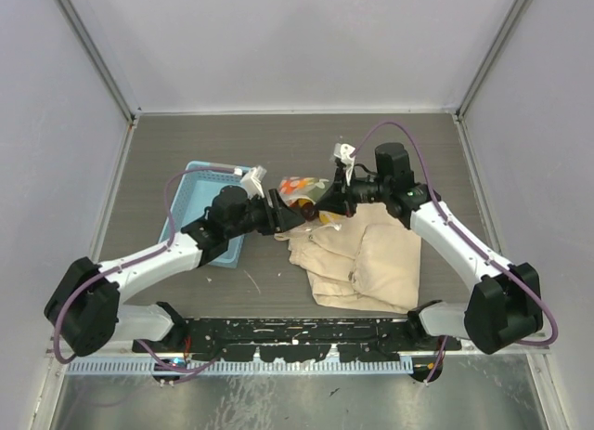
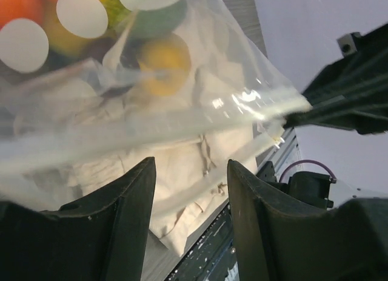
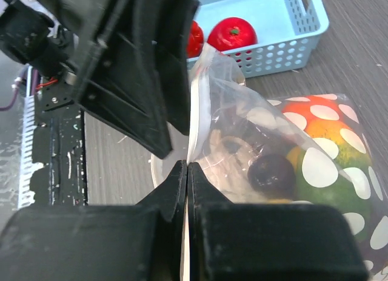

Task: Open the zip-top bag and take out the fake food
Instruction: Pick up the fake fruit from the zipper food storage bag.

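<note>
Right gripper (image 3: 187,165): jaws are pressing together, pinching a thin edge of the zip-top bag (image 3: 273,141) at its mouth. Left gripper (image 2: 191,172): jaws are standing apart with a clear gap. The bag's clear film and zip strip are running across just past its fingertips; can't tell if they're touching.

In the top view the two grippers are facing each other mid-surface, the left one at the bag's 9 o'clock and the right one at its 3 o'clock, with the bag hanging between them.

Fake food (image 3: 271,175) is sitting inside the bag: a dark maroon piece near the mouth. A yellow one is showing through the film in the left wrist view.

Beige cloth bag (image 1: 371,263) is lying flat on the surface (image 1: 232,142) at the zip-top bag's 5 o'clock, its top edge reaching under the bag.

Light blue basket (image 1: 197,190) is sitting at the bag's 9 o'clock, partly under the left arm. Two red fake fruits (image 3: 231,33) are lying in it.
</note>
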Action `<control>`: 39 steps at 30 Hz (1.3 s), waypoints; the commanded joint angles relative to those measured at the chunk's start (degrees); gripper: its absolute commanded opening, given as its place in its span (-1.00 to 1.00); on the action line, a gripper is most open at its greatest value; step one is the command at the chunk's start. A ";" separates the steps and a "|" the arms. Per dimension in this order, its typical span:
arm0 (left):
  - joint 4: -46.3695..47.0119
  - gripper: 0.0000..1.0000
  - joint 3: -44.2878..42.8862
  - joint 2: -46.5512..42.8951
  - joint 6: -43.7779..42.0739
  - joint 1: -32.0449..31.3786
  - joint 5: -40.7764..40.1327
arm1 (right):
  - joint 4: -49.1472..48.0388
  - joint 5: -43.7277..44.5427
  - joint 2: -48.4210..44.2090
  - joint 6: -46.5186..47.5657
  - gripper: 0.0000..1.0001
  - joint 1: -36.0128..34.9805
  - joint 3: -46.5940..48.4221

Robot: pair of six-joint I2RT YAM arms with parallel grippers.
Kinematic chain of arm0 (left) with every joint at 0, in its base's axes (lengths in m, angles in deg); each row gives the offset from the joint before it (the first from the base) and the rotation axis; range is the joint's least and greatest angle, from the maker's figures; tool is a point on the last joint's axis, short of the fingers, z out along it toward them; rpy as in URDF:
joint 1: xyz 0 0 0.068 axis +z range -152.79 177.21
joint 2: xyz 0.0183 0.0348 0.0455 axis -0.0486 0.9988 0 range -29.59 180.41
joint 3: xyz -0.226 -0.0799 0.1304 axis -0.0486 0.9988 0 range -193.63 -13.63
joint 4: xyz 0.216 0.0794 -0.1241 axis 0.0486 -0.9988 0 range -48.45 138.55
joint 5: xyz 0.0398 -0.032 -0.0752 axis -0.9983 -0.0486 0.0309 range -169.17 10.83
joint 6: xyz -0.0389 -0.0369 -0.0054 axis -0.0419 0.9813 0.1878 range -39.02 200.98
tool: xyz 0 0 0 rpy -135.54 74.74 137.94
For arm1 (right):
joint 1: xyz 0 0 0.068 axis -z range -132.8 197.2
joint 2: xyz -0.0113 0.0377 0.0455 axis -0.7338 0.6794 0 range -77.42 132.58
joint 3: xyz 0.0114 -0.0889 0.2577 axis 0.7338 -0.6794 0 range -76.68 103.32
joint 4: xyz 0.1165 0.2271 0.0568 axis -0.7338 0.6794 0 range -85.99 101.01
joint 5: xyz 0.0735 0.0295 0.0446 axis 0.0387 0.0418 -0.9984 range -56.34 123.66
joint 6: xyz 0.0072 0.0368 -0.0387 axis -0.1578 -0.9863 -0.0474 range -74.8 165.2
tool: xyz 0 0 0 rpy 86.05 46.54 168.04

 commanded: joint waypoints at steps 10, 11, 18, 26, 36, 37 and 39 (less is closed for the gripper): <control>6.92 0.15 -5.45 9.87 -3.48 -0.38 -1.86 | 0.19 -15.56 -5.74 3.74 -0.04 7.10 1.39; 6.81 0.16 -5.52 10.22 -3.78 -0.36 -1.94 | -1.44 -14.06 -6.07 1.44 -0.04 8.45 0.88; 6.68 0.18 -5.67 11.11 -4.63 -0.42 -1.86 | -5.78 17.78 1.80 -8.12 -0.59 11.17 1.18; 6.37 0.30 -7.10 13.68 -5.15 -0.45 -1.61 | -2.54 27.60 11.23 -4.52 -0.85 5.24 3.61; 3.42 0.49 -9.46 17.13 -6.82 -0.48 -2.89 | 3.27 26.04 16.91 2.64 -0.87 1.74 6.25; 3.16 0.49 -9.76 17.35 -6.87 -0.45 -2.92 | 3.93 26.27 17.31 3.33 -0.87 1.38 6.58; 2.92 0.50 -10.18 17.81 -6.96 -0.52 -2.93 | 5.30 26.69 18.20 4.44 -0.87 0.85 7.32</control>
